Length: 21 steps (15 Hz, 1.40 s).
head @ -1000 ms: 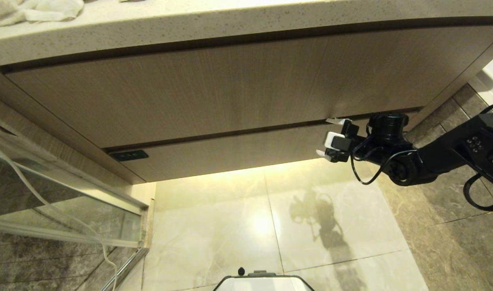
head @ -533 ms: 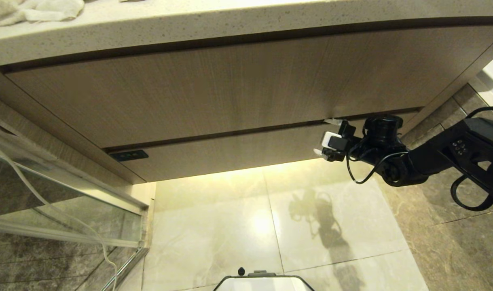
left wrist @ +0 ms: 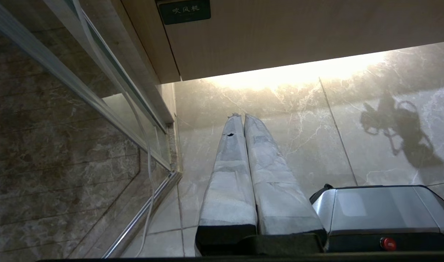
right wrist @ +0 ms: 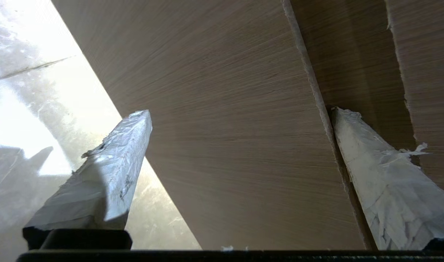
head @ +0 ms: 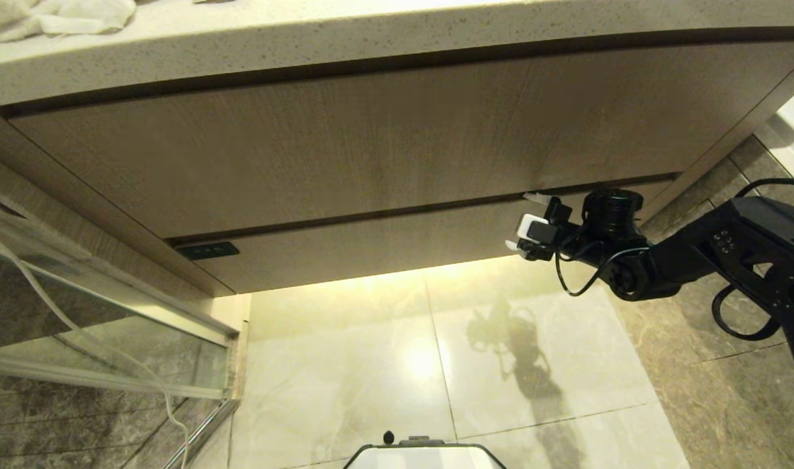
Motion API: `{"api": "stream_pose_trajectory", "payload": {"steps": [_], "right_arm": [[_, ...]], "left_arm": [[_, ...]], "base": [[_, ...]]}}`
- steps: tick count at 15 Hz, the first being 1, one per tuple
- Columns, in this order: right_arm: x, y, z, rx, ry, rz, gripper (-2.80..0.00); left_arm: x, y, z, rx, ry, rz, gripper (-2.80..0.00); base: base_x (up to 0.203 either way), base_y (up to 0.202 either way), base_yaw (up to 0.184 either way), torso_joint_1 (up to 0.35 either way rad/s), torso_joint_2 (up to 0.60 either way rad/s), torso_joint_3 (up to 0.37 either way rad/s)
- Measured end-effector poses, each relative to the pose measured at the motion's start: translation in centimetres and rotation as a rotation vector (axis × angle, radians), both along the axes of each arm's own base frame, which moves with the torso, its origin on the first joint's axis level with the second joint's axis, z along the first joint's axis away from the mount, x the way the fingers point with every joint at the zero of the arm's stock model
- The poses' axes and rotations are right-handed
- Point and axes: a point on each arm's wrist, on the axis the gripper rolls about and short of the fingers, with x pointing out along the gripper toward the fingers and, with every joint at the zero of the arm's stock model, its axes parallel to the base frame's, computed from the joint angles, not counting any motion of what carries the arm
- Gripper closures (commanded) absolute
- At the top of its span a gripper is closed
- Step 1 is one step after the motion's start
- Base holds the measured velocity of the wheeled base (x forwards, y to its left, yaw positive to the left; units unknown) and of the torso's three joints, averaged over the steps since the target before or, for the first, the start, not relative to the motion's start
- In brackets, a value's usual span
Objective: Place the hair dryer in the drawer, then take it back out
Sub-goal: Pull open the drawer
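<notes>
**Right gripper straddling the drawer front**

Head view: the right gripper (head: 525,221) is sitting at the closed drawer (head: 397,244), beneath the taller panel (head: 344,143).

Left wrist: the left gripper (left wrist: 242,118) is hanging over the floor, fingers pressed together.

Right wrist: fingers (right wrist: 109,171) are spread wide, one tucking into the gap above the drawer front. Hair dryer out of sight.

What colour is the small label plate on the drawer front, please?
Dark green with pale lettering, clearest in the left wrist view: label plate on the drawer.

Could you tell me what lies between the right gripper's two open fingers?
The drawer's short front; one finger sits in the gap above it, shown in the right wrist view.
</notes>
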Motion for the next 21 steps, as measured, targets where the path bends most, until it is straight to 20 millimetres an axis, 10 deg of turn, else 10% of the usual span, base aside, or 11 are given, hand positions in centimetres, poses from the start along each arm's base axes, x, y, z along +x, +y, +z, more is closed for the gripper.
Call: {"api": "stream_pose_trajectory", "payload": {"steps": [21], "right_arm": [[-3.0, -2.5, -0.1, -0.028, 0.422, -0.090, -2.80]], "left_arm": [[0.0, 0.0, 0.0, 0.000, 0.000, 0.000, 0.00]], "base": [[0.000, 0.000, 0.000, 0.000, 0.00, 0.000]]}}
